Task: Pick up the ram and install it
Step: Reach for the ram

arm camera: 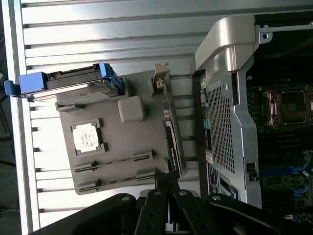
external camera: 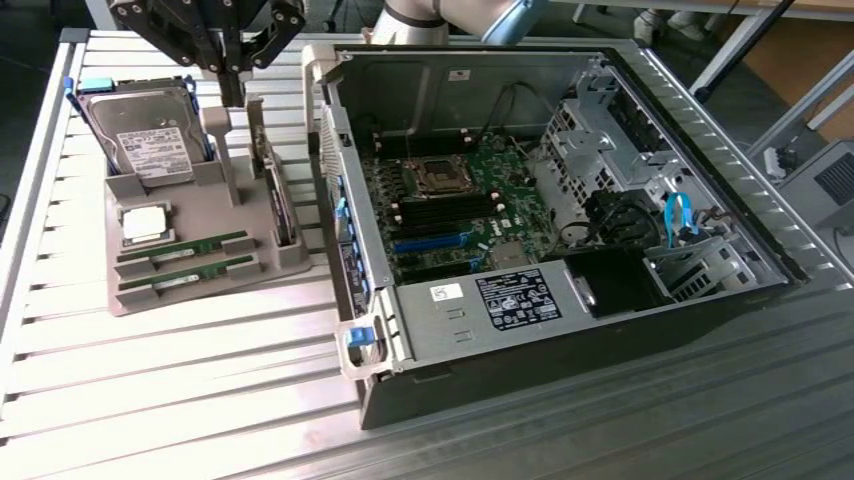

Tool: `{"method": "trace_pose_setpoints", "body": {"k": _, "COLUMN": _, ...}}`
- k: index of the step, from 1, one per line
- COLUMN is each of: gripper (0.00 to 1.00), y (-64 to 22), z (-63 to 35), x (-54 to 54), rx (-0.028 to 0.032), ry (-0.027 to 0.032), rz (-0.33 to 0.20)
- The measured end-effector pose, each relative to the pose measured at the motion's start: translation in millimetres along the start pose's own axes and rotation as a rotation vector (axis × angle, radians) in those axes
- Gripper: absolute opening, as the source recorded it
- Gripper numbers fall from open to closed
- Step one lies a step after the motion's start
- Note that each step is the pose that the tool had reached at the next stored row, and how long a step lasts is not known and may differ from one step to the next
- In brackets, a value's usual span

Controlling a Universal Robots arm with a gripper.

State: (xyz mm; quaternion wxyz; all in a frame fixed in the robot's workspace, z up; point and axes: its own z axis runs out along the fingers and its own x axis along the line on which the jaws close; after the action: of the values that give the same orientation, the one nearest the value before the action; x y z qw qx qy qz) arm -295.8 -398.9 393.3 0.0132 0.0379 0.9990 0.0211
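Note:
Two green ram sticks [external camera: 183, 250] [external camera: 187, 276] lie side by side in slots at the near end of a grey holder tray [external camera: 200, 215] on the exterior view's left. My gripper [external camera: 235, 98] hangs above the tray's right side, near the upright card, not far from the ram. Its black fingers stand together with nothing between them. In the wrist view the gripper [arm camera: 164, 175] points down at the edge of the holder tray [arm camera: 112, 142]. The open computer case [external camera: 561, 330] lies on the exterior view's right, its motherboard memory slots [external camera: 434, 212] showing.
On the tray also sit a silver processor chip [external camera: 144, 222] [arm camera: 87, 137] and an upright card [external camera: 278, 195]. The hard drive [arm camera: 73, 83] has blue rails. Everything rests on a slatted metal table [external camera: 174, 390]. The case wall [arm camera: 230, 98] rises close beside the tray.

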Motion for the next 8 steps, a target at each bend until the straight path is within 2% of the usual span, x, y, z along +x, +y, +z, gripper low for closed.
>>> {"method": "trace_pose_setpoints", "body": {"k": 8, "gripper": 0.13, "y": -0.8, "z": -0.3, "x": 11.0, "rx": 0.0, "ry": 0.0, "rz": 0.0}}
